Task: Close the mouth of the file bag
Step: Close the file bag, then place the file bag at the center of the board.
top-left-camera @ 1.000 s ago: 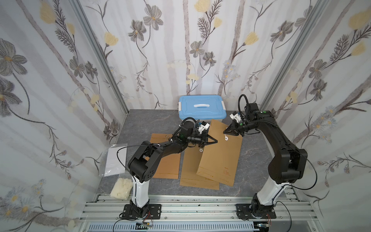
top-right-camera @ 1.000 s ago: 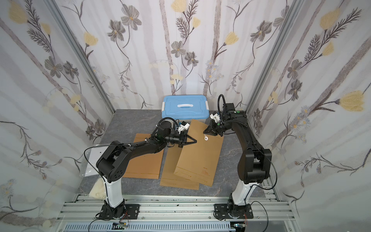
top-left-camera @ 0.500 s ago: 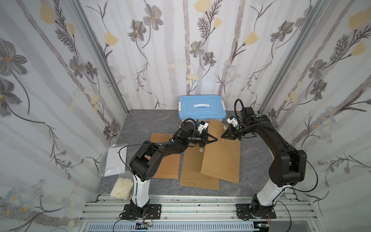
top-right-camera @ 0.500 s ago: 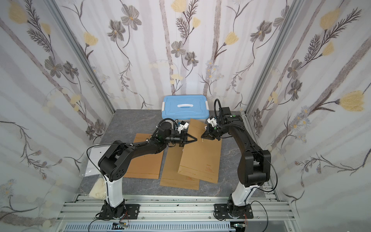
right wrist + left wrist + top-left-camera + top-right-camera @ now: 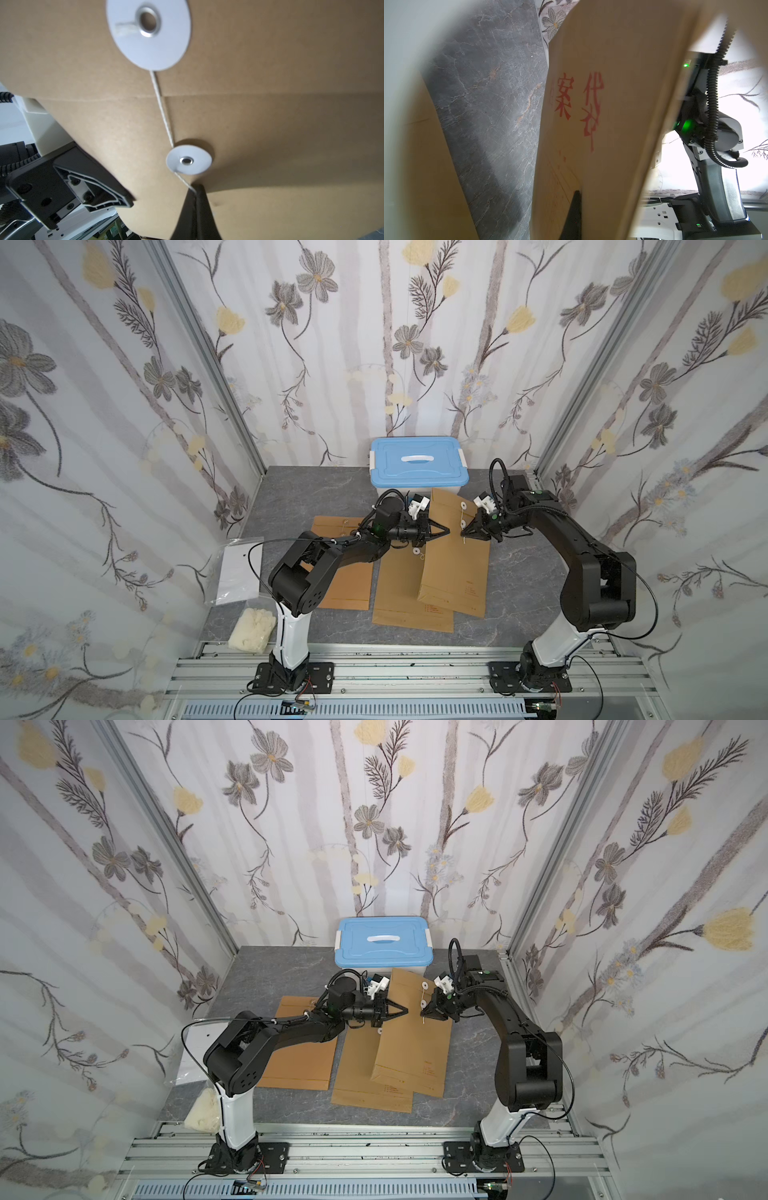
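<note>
The file bag (image 5: 457,568) (image 5: 411,1052) is a brown paper envelope, its upper end lifted off the table and its lower end resting on another envelope. My left gripper (image 5: 446,529) (image 5: 405,1011) is shut on the bag's left edge; in the left wrist view one dark finger (image 5: 576,207) lies against the paper with red characters (image 5: 579,104). The flap carries a large white disc (image 5: 148,35) and the body a smaller one (image 5: 188,160), joined by a white string (image 5: 162,108). My right gripper (image 5: 464,533) (image 5: 424,1014) (image 5: 195,191) is shut on the string just past the smaller disc.
A blue lidded box (image 5: 419,466) stands at the back. Two more brown envelopes (image 5: 345,585) (image 5: 409,610) lie flat under and left of the held one. A clear plastic sleeve (image 5: 239,568) and a white crumpled lump (image 5: 251,630) sit at the front left.
My right gripper has moved down and toward the front, string in its grip. The bag has swung a little straighter. The left gripper has held still.
</note>
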Robot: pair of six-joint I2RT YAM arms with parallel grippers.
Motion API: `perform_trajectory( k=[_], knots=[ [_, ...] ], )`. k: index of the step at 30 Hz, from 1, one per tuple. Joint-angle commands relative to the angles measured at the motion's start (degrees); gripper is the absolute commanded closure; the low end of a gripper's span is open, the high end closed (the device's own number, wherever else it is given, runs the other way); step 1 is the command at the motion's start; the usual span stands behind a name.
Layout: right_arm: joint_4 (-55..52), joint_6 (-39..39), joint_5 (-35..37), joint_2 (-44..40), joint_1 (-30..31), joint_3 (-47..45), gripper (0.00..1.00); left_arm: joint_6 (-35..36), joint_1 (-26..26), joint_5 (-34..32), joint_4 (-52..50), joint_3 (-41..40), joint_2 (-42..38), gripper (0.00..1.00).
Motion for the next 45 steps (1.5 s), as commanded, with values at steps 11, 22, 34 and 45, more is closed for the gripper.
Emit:
perform_trajectory(
  k=[11,22,34,45],
  knots=[
    [3.3,-0.6,-1.1,0.0,-0.2,-4.7,1.0,-2.3,-0.3,-4.4,4.3,0.2,2.4,1.0],
    [2.7,-1.3,6.0,-1.3,-0.3,-5.9,0.86,-2.6,-0.5,-3.0,2.9,1.3,3.4,1.0],
    [4.4,1.8,15.2,-6.6,-6.8,-14.6,0.81,8.7,-3.2,-11.7,-20.4,6.6,5.3,1.0],
    [7.5,2.2,23.9,-8.4,-9.9,-20.5,0.61,6.8,-9.6,-25.0,-33.5,23.8,17.5,0.9]
  ],
)
